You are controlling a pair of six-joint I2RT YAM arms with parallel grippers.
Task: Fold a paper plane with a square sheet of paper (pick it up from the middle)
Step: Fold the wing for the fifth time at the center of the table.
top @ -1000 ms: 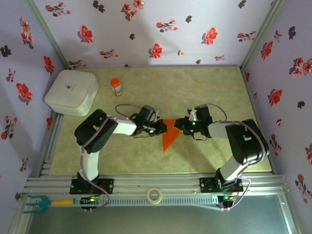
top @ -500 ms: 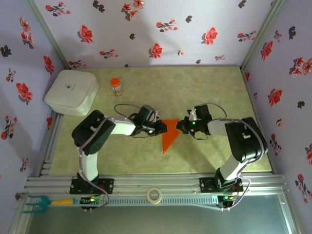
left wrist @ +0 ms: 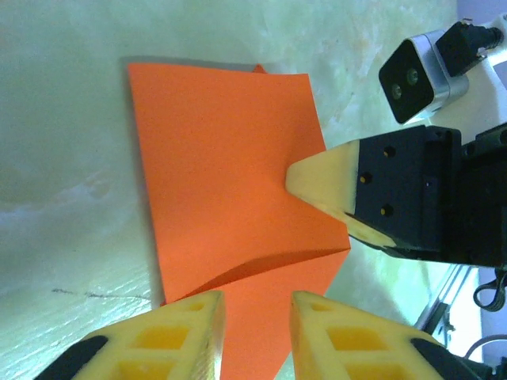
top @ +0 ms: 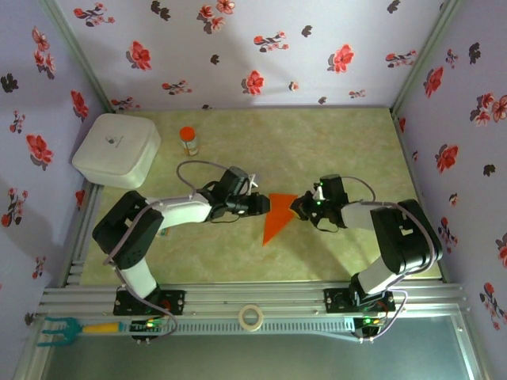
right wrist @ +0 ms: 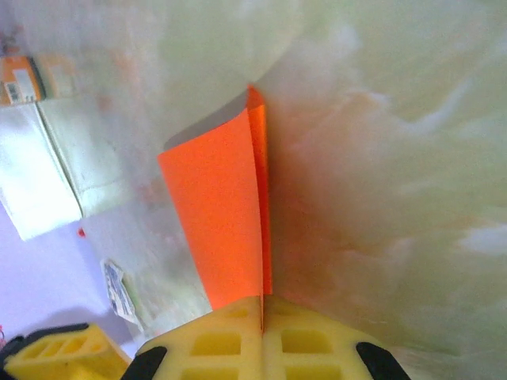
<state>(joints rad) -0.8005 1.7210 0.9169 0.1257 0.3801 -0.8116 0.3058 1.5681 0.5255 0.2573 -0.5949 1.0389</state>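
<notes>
The square sheet of paper (top: 275, 222) lies at mid-table on the pale green table (top: 356, 150), between the two grippers. It is bright orange, plain and unmarked. From above it reads as a creased triangular wedge: wide edge toward the far side, point toward the arm bases.

In the left wrist view the square sheet of paper (left wrist: 230, 158) shows a flat upper panel with straight edges. A diagonal crease crosses its lower part, with a thin shadow along the fold.

In the right wrist view the square sheet of paper (right wrist: 222, 214) appears as two layers meeting along a sharp edge. The outer layer lifts slightly off the surface.

Left gripper (top: 264, 204): jaws parted, with orange paper visible in the gap (left wrist: 255, 321). No grip is evident.

Right gripper (top: 296, 207): fingers pressed together, pinching the paper's edge (right wrist: 261, 317). Its closed tip (left wrist: 305, 176) rests on the right side of the sheet.
</notes>
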